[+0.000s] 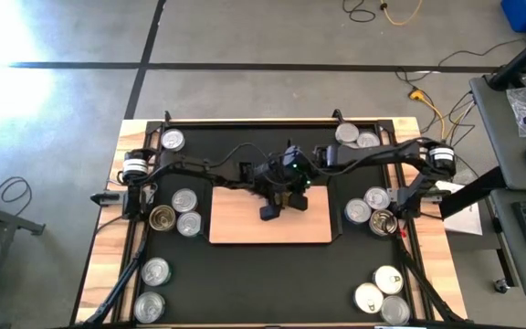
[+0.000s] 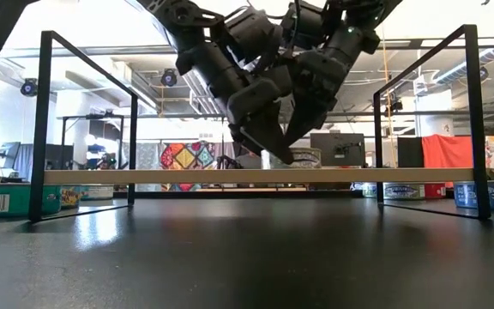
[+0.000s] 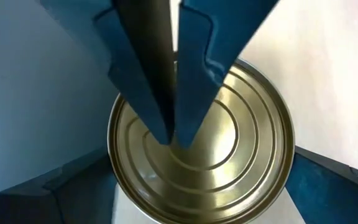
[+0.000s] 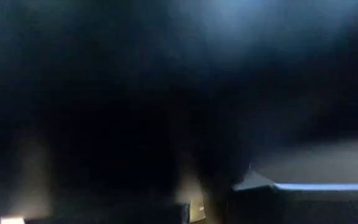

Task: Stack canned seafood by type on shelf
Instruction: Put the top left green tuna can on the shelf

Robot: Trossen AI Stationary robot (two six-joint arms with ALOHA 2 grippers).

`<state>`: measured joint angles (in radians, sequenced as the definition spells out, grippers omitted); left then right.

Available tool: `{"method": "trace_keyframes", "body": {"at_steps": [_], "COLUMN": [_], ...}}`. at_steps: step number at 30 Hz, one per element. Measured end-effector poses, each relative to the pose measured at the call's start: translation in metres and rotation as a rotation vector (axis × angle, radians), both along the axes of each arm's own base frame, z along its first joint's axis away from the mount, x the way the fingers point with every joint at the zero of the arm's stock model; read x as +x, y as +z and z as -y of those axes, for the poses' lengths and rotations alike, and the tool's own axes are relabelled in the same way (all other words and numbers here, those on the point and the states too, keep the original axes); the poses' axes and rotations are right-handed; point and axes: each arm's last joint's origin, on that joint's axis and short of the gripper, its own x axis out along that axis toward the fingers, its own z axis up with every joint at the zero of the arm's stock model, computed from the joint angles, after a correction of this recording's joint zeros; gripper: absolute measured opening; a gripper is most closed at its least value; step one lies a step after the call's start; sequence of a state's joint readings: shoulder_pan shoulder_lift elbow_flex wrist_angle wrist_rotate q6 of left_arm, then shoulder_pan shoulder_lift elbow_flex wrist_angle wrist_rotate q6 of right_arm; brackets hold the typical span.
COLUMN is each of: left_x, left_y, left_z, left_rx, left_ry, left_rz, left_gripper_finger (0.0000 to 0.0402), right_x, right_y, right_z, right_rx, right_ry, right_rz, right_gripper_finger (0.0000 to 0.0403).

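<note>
- High view: both arms meet over the shelf (image 1: 245,224), the wooden board mid-mat. The left gripper (image 1: 270,210) and right gripper (image 1: 297,199) crowd its upper middle. Loose tins (image 1: 184,200) sit in clusters well off either end of the shelf.
- Low view: the two wrists hang tangled just above the shelf board (image 2: 144,176), their dark fingertips angled down close to the wood. A can shows through the clutter here.
- Left wrist view: a gold-topped can (image 3: 201,149) sits on the pale shelf wood, straddled by the left claw's wide-spread fingers (image 3: 328,180), which grip nothing. The right claw's fingers (image 3: 160,81), pinched fully together, press tip-down on the ringed lid.
- Right wrist view: all dark, nothing to read.
- Handling, by my reckoning: a rigid, dense little tin, slick metal, hardly fragile. Best taken across the side wall, pads opposite each other; the smooth lid offers no hold.
</note>
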<state>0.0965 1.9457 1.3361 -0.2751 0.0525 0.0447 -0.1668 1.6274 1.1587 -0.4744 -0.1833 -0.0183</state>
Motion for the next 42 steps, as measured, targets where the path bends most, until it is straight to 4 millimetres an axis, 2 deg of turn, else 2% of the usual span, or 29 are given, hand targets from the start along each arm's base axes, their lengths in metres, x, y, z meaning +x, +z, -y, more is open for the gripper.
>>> {"method": "trace_keyframes", "body": {"at_steps": [5, 15, 21, 25, 29, 33, 37, 40, 42], "left_x": [-0.003, -0.005, -0.021, -0.041, -0.065, -0.088, -0.110, -0.129, -0.139], "left_y": [-0.004, -0.002, -0.002, 0.037, 0.048, 0.093, 0.108, 0.135, 0.141], "left_z": [0.007, 0.019, 0.024, 0.024, 0.023, 0.020, 0.019, 0.018, 0.018], "left_rx": [-0.005, 0.005, 0.031, 0.069, 0.120, 0.165, 0.203, 0.223, 0.246], "left_ry": [-0.035, 0.007, 0.041, 0.081, 0.130, 0.205, 0.255, 0.296, 0.319], "left_rz": [-0.038, -0.053, -0.063, 0.055, 0.051, 0.195, 0.206, 0.295, 0.307], "left_gripper_finger": [0.0398, 0.0398, 0.0398, 0.0398, 0.0398, 0.0398, 0.0398, 0.0398, 0.0398], "right_x": [0.003, 0.000, -0.005, -0.008, -0.009, -0.012, -0.017, -0.017, -0.013], "right_y": [-0.008, -0.011, -0.013, -0.014, -0.014, -0.010, -0.002, 0.006, 0.012], "right_z": [-0.005, -0.007, -0.007, -0.007, -0.008, -0.008, -0.009, -0.010, -0.011], "right_rx": [0.009, 0.010, 0.018, 0.021, 0.024, 0.029, 0.038, 0.037, 0.041], "right_ry": [-0.015, -0.030, -0.030, -0.037, -0.047, -0.055, -0.080, -0.102, -0.122], "right_rz": [-0.031, -0.070, -0.123, -0.150, -0.165, -0.171, -0.189, -0.182, -0.156], "right_gripper_finger": [0.0012, 0.0012, 0.0012, 0.0012, 0.0012, 0.0012, 0.0012, 0.0012, 0.0012]}}
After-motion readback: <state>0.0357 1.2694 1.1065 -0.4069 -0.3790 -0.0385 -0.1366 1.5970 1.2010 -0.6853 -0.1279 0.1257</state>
